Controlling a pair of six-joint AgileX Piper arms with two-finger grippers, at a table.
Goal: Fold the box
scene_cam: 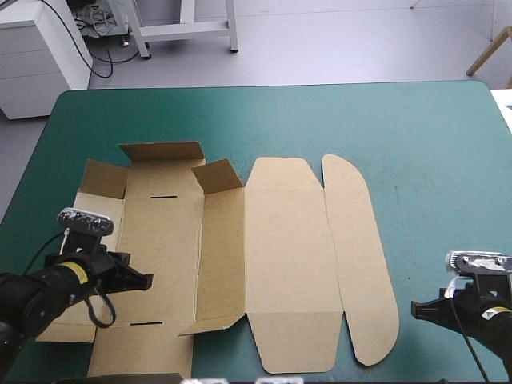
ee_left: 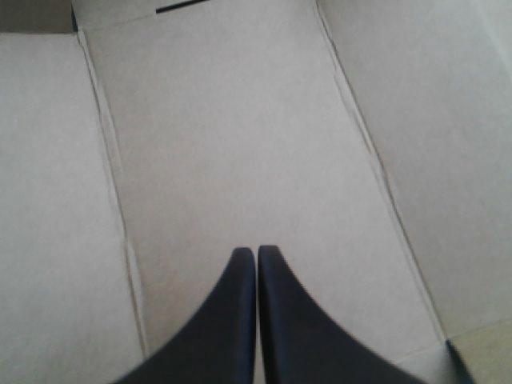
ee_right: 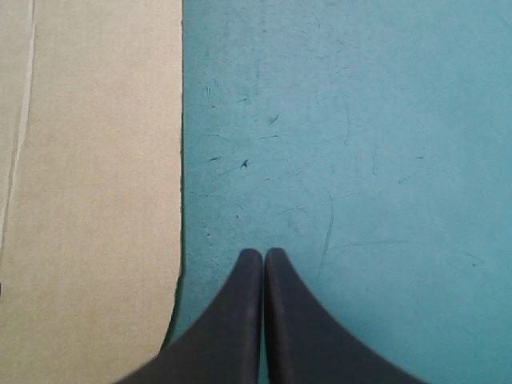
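The table (scene_cam: 416,128) wears a teal-green cover. The brown box (scene_cam: 284,256) lies on it, a cut sheet spread mostly flat. Bare cover shows beyond the box's rounded flap.

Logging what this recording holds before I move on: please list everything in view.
brown cut cardboard box sheet: one, brown, mostly flat on the table's left and middle, three small far flaps raised.
teal-green table cover: one, teal-green, under everything, bare right of the sheet.
left arm's black fingers: one pair, black, shut, over the sheet's left panels.
right arm's black fingers: one pair, black, shut, over bare cover beside the sheet's rounded right flap.
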